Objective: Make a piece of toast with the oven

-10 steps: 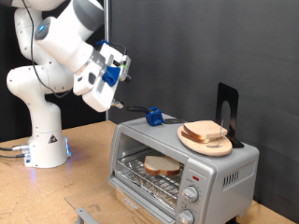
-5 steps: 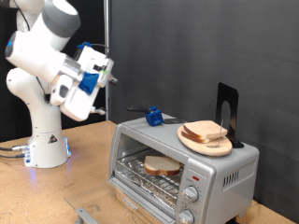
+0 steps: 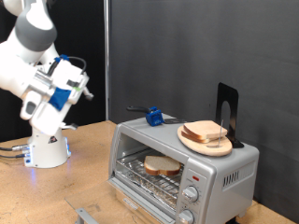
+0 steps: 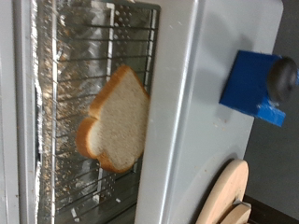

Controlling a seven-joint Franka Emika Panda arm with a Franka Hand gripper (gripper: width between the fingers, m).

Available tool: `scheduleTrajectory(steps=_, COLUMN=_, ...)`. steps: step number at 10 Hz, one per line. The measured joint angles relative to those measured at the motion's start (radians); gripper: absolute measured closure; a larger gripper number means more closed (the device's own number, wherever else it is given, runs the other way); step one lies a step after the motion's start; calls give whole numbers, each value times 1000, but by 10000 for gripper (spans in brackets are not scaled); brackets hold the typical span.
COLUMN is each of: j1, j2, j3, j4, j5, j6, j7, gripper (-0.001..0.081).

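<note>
The gripper [image 3: 84, 91] hung high in the air over the counter's [image 3: 89, 168] far left part, well apart from the oven [image 3: 224, 173], holding nothing; its jaws were spread wide. The oven stood at the counter's right side with its door down, and a piece of toast [image 3: 162, 167] [image 4: 117, 119] lay flat on the wire rack [image 4: 70, 84] inside. On the oven's top sat a round wooden plate [image 3: 189, 142] carrying more bread [image 3: 206, 132], beside a blue block [image 3: 154, 118] [image 4: 248, 82] and a black upright stand [image 3: 227, 110].
</note>
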Motion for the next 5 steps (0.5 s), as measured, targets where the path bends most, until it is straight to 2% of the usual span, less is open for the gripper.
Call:
scheduleTrajectory(steps=2, j1=-3, j2=12, j3=-17, j4=2, j5=-6, j6=-17, j7=-22, gripper=-2)
scheduleTrajectory(steps=4, j1=-3, j2=15, j3=-20, j4=9, j5=-29, j6=-81, j7=32, gripper=-2)
scheduleTrajectory(steps=5, j1=-4, j2=29, j3=-20, j4=14, j5=-36, j6=-82, j7=74, gripper=-2)
